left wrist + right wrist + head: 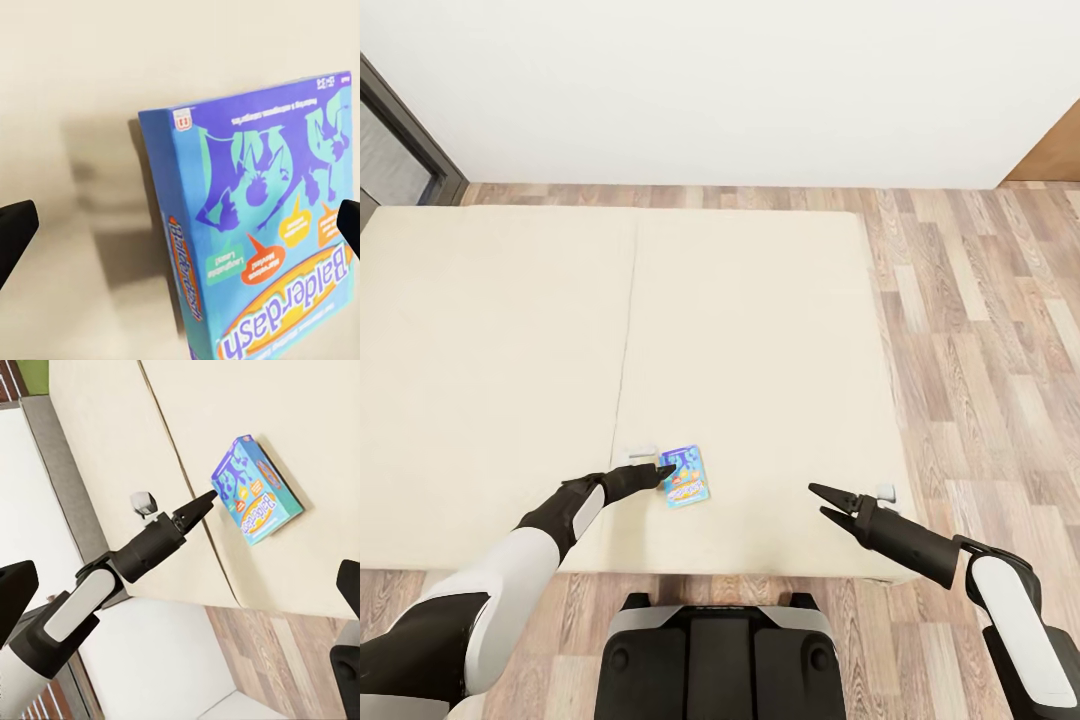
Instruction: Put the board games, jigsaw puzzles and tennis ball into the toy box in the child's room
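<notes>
One small teal-blue board game lies flat on the bed, near the mattress's front edge and just right of the seam between its two cream halves. Its lid reads "Balderdash" in the left wrist view, with purple figures and orange speech bubbles printed on it.

The left gripper sits at the game's 9 o'clock, at its left edge. From the head camera its tips look drawn to a point, while its own wrist camera shows the two dark fingers at opposite sides of the picture, the box's left edge between them; so I cannot tell whether the gripper is wide or narrow. The left arm reaches forward from the 7 o'clock corner, white forearm low, black wrist stretched over the mattress. The right wrist view shows that arm pointing at the game.

The right gripper hangs well apart, at the game's 3 o'clock, over the bed's front right part, its two fingers moderately spread and holding nothing. Its arm bends in from 5 o'clock.

Wood-plank floor lies around the bed, a white wall beyond.
</notes>
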Robot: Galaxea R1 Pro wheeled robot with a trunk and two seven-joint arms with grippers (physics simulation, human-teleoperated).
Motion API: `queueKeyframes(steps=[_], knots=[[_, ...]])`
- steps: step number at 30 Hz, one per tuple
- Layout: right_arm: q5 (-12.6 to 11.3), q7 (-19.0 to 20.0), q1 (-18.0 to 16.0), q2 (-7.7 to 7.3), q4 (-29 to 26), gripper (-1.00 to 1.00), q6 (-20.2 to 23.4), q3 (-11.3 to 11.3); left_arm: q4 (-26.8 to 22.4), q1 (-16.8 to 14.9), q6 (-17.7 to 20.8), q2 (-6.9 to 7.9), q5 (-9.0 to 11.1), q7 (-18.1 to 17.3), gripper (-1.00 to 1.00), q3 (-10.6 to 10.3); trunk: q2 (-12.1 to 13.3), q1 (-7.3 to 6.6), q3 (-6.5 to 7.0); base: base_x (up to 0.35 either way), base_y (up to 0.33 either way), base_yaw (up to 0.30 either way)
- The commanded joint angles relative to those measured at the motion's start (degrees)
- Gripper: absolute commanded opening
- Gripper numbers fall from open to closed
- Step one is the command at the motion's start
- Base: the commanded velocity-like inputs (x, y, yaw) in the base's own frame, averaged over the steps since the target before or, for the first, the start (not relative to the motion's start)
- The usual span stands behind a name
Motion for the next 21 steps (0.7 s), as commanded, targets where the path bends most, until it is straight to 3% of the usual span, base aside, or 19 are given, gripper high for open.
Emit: queueKeyframes(steps=[1,9,12,16,19,21], knots=[[0.58,0.66,-0.03,0.00,-0.01,1.00,0.22,-0.07,-0.04,-0.01,0.60,-0.04,0.42,-0.22,1.00,0.44,-0.08,0.03,-0.06,0.000,0.000,0.000],[0.50,0.48,-0.22,0.09,-0.06,1.00,0.26,0.37,-0.04,-0.01,0.60,-0.10,0.42,-0.23,1.00,0.48,-0.08,0.03,-0.06,0.000,0.000,0.000],[0.46,0.35,-2.15,-0.33,-0.07,1.00,0.34,0.55,-0.08,-0.01,0.57,-0.15,0.42,-0.22,1.00,0.48,-0.08,0.03,-0.06,0.000,0.000,0.000],[0.17,-0.27,-9.89,-0.69,0.08,1.00,0.59,0.89,-0.11,-0.01,0.58,-0.12,0.42,-0.24,1.00,0.45,-0.08,0.03,-0.06,0.000,0.000,0.000],[-0.07,-2.86,-17.76,-0.80,0.51,1.00,0.76,1.88,-0.12,-0.01,0.59,-0.06,0.42,-0.24,1.00,0.47,-0.08,0.03,-0.06,0.000,0.000,0.000],[-0.16,-4.79,-20.74,-0.71,1.01,1.00,0.79,2.25,-0.12,-0.01,0.59,-0.06,0.42,-0.24,1.00,0.48,-0.08,0.03,-0.06,0.000,0.000,0.000]])
